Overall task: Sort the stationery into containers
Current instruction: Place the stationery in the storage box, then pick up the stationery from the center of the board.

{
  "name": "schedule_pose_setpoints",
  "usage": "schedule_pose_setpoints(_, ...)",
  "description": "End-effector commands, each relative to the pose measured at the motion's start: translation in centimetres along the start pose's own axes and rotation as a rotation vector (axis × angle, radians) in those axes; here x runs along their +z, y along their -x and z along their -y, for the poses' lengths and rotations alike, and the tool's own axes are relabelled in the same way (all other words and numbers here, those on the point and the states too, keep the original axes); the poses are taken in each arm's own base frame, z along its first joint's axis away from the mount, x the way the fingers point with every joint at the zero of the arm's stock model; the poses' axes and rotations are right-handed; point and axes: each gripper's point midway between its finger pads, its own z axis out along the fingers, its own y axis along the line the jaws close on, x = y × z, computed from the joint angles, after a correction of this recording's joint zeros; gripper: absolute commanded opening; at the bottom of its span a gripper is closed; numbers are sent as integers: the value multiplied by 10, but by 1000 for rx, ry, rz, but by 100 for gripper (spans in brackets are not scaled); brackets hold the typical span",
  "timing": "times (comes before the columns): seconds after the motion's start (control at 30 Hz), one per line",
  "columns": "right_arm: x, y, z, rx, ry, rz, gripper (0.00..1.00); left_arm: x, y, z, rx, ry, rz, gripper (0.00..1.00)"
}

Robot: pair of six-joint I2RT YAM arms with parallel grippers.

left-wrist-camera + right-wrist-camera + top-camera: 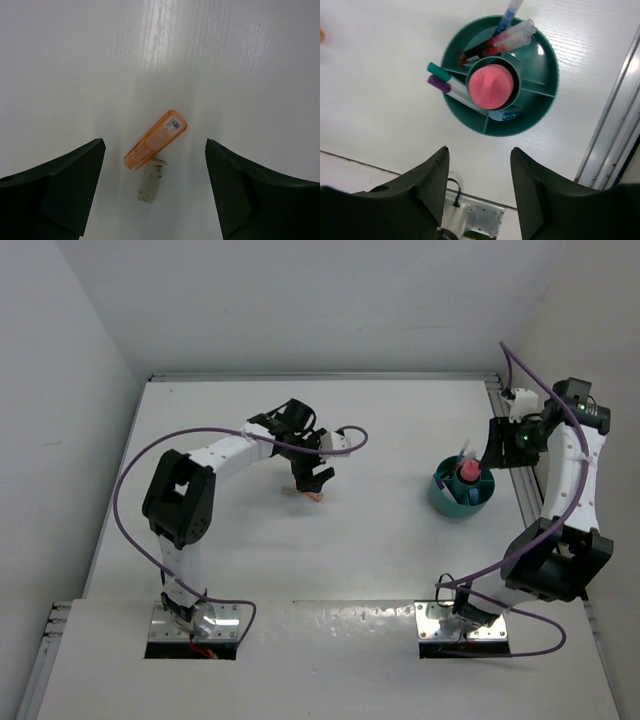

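Stationery sorting on a white table [75, 60]: the left gripper [313, 478] hangs over the last 2 loose items seen here, its jaws spread wide with nothing between them but bare tabletop and the targets below. In the left wrist view the short orange stick [156, 139] lies almost dead centre between the 2 dark fingers, its long axis running diagonally from lower left to upper right, so it sits skewed to the line along which the jaws would close. The small beige eraser [151, 182] lies at the stick's lower end, touching it or just beside it, and is the 1 thing likely to get caught or nudged in a pinch on the stick; a turn of the wrist to square up with the stick looks advisable. The left arm is plainly the nearer; the right arm stands well apart at the right of the overhead frame. There the right gripper [479, 148] hovers above the round teal organiser cup [540, 60], jaws parted and empty. The cup holds a fat pink marker [491, 87] in its central well, red pens [492, 45] and a blue pen [509, 15] in an upper compartment, teal-capped [436, 68] and purple-capped [437, 82] pens at left, and a short blue stick [505, 115] at the bottom. A metal rail [615, 125] runs along the table's right edge, just beside the cup
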Motion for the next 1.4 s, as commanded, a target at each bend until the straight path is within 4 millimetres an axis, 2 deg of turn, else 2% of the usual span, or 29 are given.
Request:
schedule_pose_setpoints(0.0, -23, 14, -31, 39, 80, 68, 52, 2, 9, 1, 216, -75, 69, 87)
schedule_pose_setpoints(0.1, -27, 17, -39, 46, 98, 72, 52, 14, 3, 0, 340, -100, 79, 88)
schedule_pose_setpoints(0.13, -28, 15, -40, 49, 102, 66, 52, 16, 6, -4, 367, -99, 82, 88)
schedule_pose_setpoints(0.17, -28, 15, -41, 48, 103, 62, 52, 27, -4, -4, 376, -127, 58, 88)
schedule_pose_setpoints(0.27, -29, 13, -42, 51, 101, 51, 52, 39, -10, -7, 400, -171, 28, 88)
schedule_pose_setpoints(0.47, -34, 14, -44, 52, 104, 59, 52, 54, -38, -1, 427, -197, -43, 87)
schedule_pose_setpoints(0.7, -35, 16, -49, 45, 117, 60, 52, 60, -68, -1, 421, -194, -113, 85)
schedule_pose_setpoints(0.8, -35, 16, -51, 44, 125, 61, 50, 59, -68, -4, 411, -171, -117, 80)
schedule_pose_setpoints(0.97, -37, 14, -59, 42, 135, 59, 49, 64, -80, 2, 422, -175, -201, 52)
schedule_pose_setpoints(1.0, -36, 14, -62, 41, 148, 60, 49, 63, -80, 3, 427, -177, -210, 43)
schedule_pose_setpoints(1.07, -36, 13, -70, 56, 174, 62, 49, 60, -75, 6, 425, -176, -199, 35)
schedule_pose_setpoints(1.17, -33, 10, -94, 93, 273, 70, 49, 55, -51, 6, 375, -128, -138, 26)
schedule_pose_setpoints(1.2, -27, 4, -102, 119, 315, 56, 50, 47, -31, 8, 339, -110, -81, 21)
schedule_pose_setpoints(1.23, -27, 7, -114, 141, 380, 75, 50, 44, -18, 11, 316, -103, -42, 18)
schedule_pose_setpoints(1.27, -27, 13, -120, 179, 405, 108, 51, 33, 13, 10, 313, -65, 54, 14)
schedule_pose_setpoints(1.3, -19, 7, -127, 237, 441, 87, 53, 26, 28, 16, 228, -56, 102, 14)
schedule_pose_setpoints(1.33, -19, 17, -135, 272, 486, 121, 54, 20, 53, 16, 229, -25, 178, 14)
schedule_pose_setpoints(1.37, -17, 17, -145, 286, 518, 112, 56, 0, 78, 22, 158, 6, 256, 14)
